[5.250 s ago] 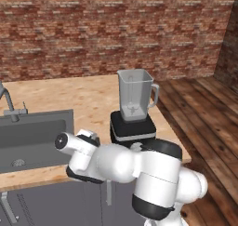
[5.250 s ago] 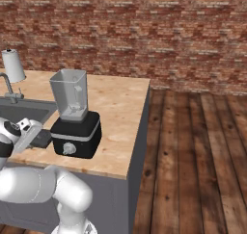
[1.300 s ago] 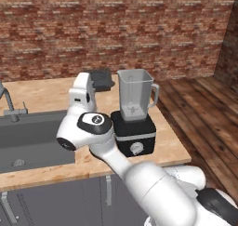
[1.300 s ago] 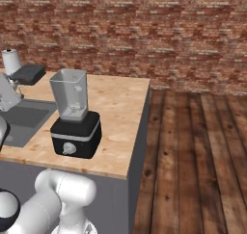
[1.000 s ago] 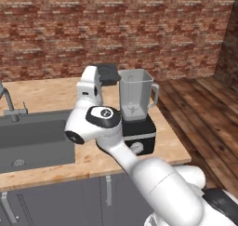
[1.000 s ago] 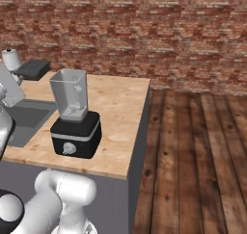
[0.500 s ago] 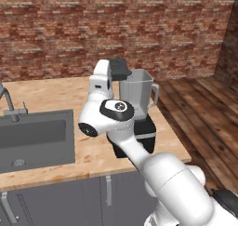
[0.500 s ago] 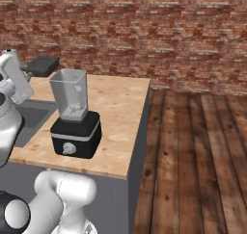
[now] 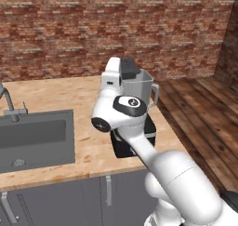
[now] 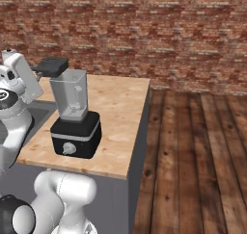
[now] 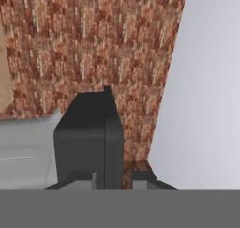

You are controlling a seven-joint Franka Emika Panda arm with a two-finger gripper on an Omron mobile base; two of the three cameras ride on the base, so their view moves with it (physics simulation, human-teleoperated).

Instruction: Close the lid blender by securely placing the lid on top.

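The blender stands on the wooden counter: a black base (image 9: 135, 137) with a round front knob (image 10: 69, 149), and on it a clear square jar (image 10: 70, 94) with an open rim and a side handle (image 9: 155, 93). My gripper (image 10: 38, 68) is shut on the lid (image 10: 52, 65), a flat dark square cap held in the air. The lid (image 9: 129, 67) hangs just above the jar's (image 9: 141, 86) rim, off to its sink side and overlapping that edge. In the hand view the lid (image 11: 89, 135) rises edge-on from the gripper (image 11: 112, 178), with the pale jar (image 11: 23, 149) beside it.
A steel sink (image 9: 33, 137) with a faucet (image 9: 9, 103) is set into the counter (image 10: 120, 112) left of the blender. A brick wall (image 9: 69, 29) runs behind. The counter ends to the right, where a wooden floor (image 10: 193, 151) lies lower.
The arm has lifted the lid from beside the blender base and swung it up and right, from the sink side to just over the jar's rim.
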